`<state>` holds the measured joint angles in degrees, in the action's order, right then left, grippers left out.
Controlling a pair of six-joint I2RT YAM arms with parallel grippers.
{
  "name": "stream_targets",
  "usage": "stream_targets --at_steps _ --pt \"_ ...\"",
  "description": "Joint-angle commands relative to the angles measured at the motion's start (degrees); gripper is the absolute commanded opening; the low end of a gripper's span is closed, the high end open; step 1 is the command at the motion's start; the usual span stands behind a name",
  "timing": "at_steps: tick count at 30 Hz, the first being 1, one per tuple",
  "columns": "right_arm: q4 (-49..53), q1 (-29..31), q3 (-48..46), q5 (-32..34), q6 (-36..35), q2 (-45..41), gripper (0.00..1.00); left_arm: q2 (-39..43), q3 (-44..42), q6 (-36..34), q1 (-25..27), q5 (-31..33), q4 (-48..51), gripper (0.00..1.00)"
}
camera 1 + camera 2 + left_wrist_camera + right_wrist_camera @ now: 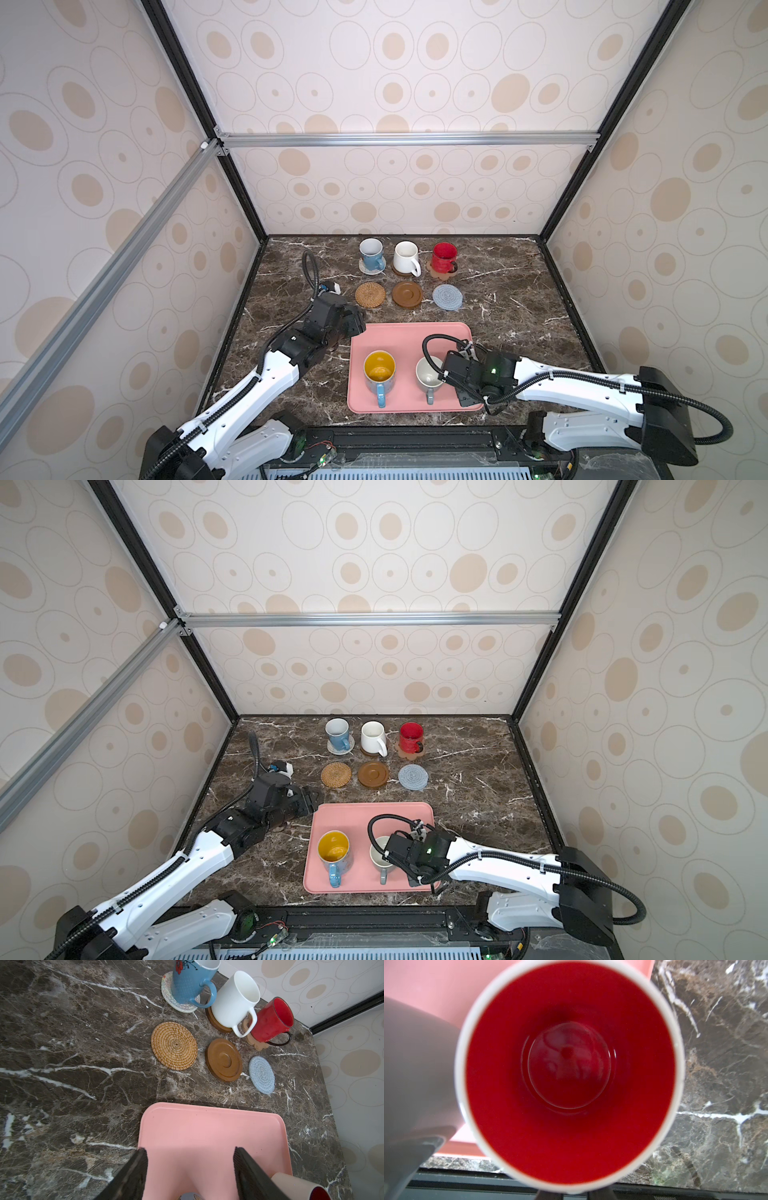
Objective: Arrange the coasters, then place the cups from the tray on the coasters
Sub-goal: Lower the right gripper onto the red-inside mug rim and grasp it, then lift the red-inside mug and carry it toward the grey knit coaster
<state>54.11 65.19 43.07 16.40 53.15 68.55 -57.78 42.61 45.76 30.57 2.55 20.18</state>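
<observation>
My right gripper (572,1193) is shut on the near side of the white cup with red inside (571,1068), which fills the right wrist view at the pink tray's (399,336) right edge. In both top views the arm hides this cup. A blue cup with yellow inside (379,370) and a white cup (428,376) stand on the tray. My left gripper (190,1150) hangs open and empty over the tray's far left corner. At the back, a blue cup (371,253), a white cup (406,257) and a red cup (444,257) stand on coasters.
In front of that row lie three bare coasters: tan rattan (370,294), brown disc (407,294), pale blue-grey (447,296). Dark marble table (519,316) is walled at the back and both sides. The black front rail (467,1186) runs just below the tray.
</observation>
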Motion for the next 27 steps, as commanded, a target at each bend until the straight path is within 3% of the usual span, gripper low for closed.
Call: stream_targets --at_steps 1,14,27 --pt "1.1 0.3 2.4 4.2 -1.0 -1.5 0.08 0.8 0.3 1.1 -0.3 0.2 -0.6 0.67" --pt "0.0 -2.0 5.5 6.4 -8.1 -1.8 0.08 2.0 -0.3 1.3 -0.4 0.2 -0.2 0.67" --pt "-4.8 -10.8 6.8 3.4 -20.6 -1.1 0.08 2.0 -0.3 1.2 -0.3 0.1 -0.2 0.67"
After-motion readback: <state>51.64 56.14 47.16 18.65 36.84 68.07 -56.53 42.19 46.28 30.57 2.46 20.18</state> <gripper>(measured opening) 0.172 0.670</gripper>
